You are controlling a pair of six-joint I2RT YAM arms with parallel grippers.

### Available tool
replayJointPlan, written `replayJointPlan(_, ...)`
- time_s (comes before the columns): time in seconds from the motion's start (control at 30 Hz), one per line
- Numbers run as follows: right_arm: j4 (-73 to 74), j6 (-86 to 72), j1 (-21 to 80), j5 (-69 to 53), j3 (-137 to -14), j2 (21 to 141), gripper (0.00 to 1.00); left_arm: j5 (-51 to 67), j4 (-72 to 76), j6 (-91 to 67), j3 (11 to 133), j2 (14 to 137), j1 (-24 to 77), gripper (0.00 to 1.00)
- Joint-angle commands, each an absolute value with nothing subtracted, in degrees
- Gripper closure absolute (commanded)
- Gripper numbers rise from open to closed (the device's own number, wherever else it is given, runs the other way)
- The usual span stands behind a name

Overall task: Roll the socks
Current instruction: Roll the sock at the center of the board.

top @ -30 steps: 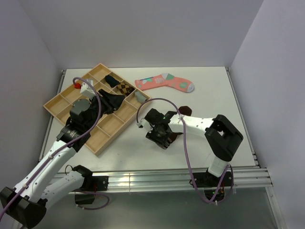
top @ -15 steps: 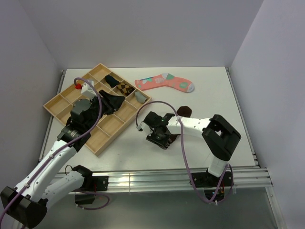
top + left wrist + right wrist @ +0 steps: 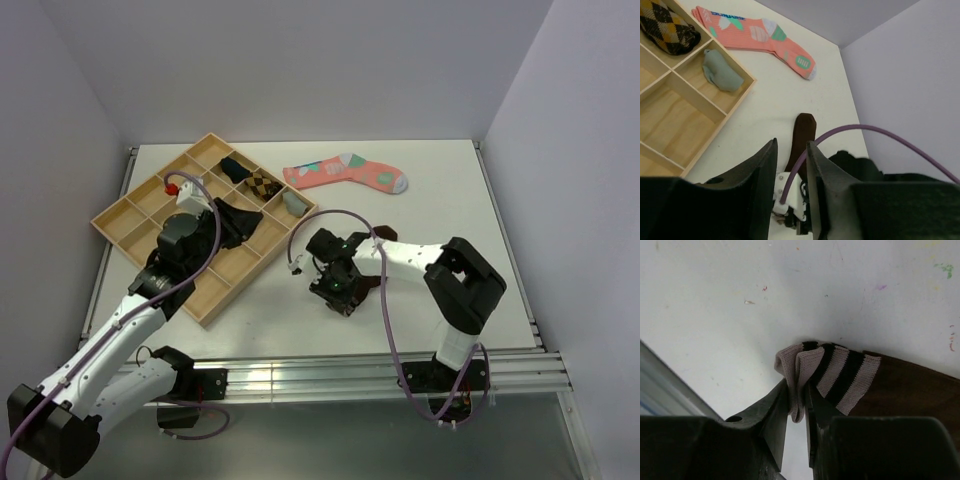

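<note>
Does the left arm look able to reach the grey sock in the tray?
Probably yes. The left gripper is over the tray, open and empty, and the grey sock lies uncovered just ahead.

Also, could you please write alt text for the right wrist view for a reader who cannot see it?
The right gripper pinches the pale-striped cuff of the dark brown sock, bunching the fabric. The sock lies on a white table.

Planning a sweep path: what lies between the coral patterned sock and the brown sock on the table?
Nothing but bare table separates the coral sock from the brown sock; the left wrist view shows that stretch plainly.
</note>
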State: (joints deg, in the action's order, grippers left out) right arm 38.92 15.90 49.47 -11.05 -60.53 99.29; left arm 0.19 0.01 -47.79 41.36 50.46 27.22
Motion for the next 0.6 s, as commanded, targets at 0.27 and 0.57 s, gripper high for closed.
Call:
replayJointPlan(0.27,59.2,35.0,33.2,-46.9,-69.7,107.9,0.75,6.1,17.3,-49.5,31.9,47.1,27.0,0.90)
replayJointPlan(0.57,68.0,40.4,25.5,-52.9,-75.9,118.5,0.76,10.2,38.6,-43.3,19.9,55.7,33.6,0.97)
